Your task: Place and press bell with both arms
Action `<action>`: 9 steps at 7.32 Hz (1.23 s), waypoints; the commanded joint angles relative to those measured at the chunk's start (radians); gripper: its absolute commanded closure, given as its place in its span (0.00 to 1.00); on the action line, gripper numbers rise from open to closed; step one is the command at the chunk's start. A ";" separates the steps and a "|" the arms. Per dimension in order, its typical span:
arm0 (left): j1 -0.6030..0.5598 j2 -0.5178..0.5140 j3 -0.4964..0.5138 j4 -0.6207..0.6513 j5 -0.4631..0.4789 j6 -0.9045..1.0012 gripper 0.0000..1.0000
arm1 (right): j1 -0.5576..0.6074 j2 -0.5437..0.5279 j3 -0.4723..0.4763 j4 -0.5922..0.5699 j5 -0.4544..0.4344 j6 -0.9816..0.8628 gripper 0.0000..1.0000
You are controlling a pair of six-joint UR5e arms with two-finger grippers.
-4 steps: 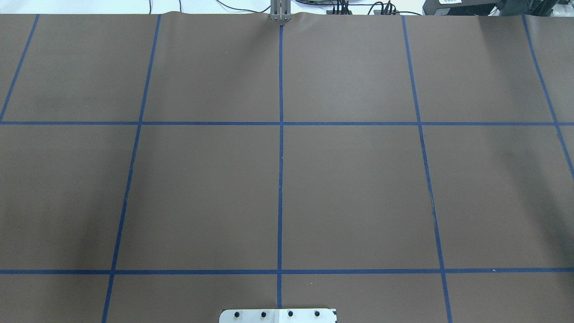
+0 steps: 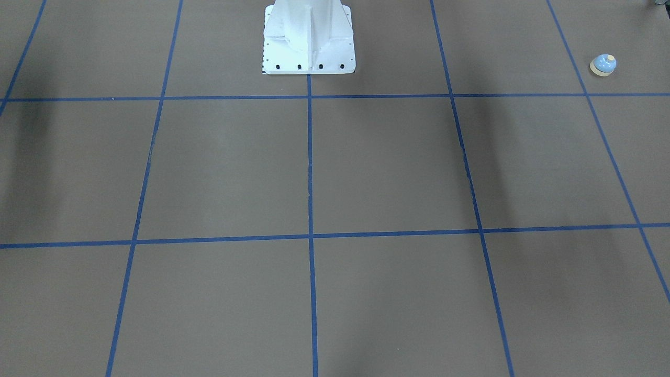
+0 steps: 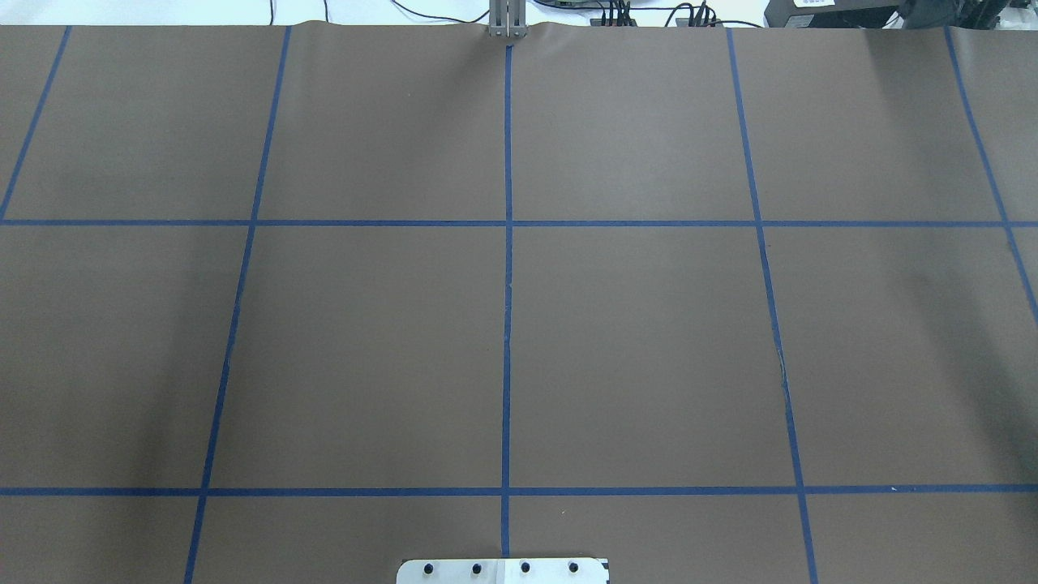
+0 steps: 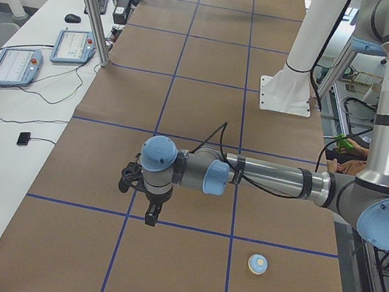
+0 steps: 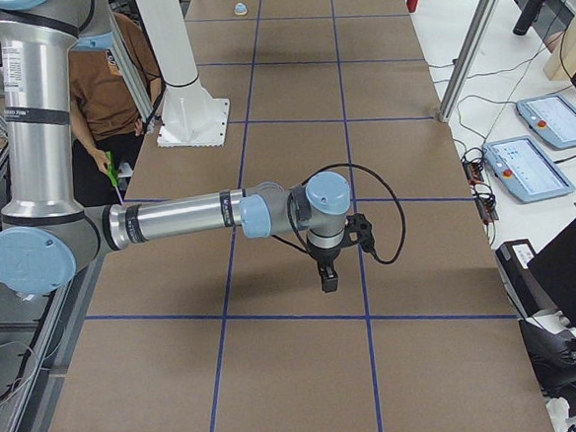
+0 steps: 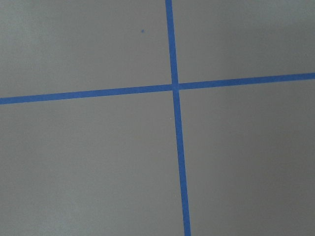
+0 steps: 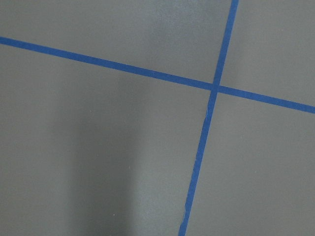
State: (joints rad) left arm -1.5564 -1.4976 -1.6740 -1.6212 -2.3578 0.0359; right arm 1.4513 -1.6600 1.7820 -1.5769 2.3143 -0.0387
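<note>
The bell point(image 2: 603, 65) has a light blue dome, a cream base and a yellowish button. It stands upright on the brown table cover near the robot's left end; it also shows in the exterior left view point(image 4: 258, 264) and, small and far, in the exterior right view point(image 5: 240, 9). My left gripper point(image 4: 150, 217) hangs above a blue tape line, apart from the bell, toward the operators' side of it. My right gripper point(image 5: 328, 280) hangs over the table's other end, far from the bell. I cannot tell whether either is open or shut. Both wrist views show only taped cover.
The white bolted pedestal point(image 2: 309, 47) stands at the robot's edge of the table. Blue tape lines divide the cover into squares. Tablets point(image 4: 18, 66) and cables lie on the white side table. A person in a brown shirt point(image 5: 110, 80) stands behind the robot.
</note>
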 commanded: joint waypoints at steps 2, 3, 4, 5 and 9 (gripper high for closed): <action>0.001 0.023 -0.004 -0.025 -0.006 -0.001 0.00 | -0.002 0.000 0.000 0.000 0.004 0.002 0.00; 0.001 0.026 -0.003 -0.044 -0.006 -0.001 0.00 | -0.002 0.000 -0.001 -0.002 0.007 0.002 0.00; 0.001 0.026 -0.003 -0.046 -0.006 -0.002 0.00 | -0.002 0.000 0.000 -0.002 0.007 0.002 0.00; 0.001 0.033 -0.003 -0.046 -0.011 -0.005 0.00 | -0.002 0.000 -0.004 -0.002 0.007 0.002 0.00; 0.006 0.077 -0.004 -0.151 -0.011 -0.010 0.00 | -0.002 0.003 -0.001 0.002 0.004 0.002 0.00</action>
State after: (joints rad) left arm -1.5526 -1.4442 -1.6781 -1.7134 -2.3684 0.0319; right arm 1.4492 -1.6570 1.7800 -1.5766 2.3191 -0.0379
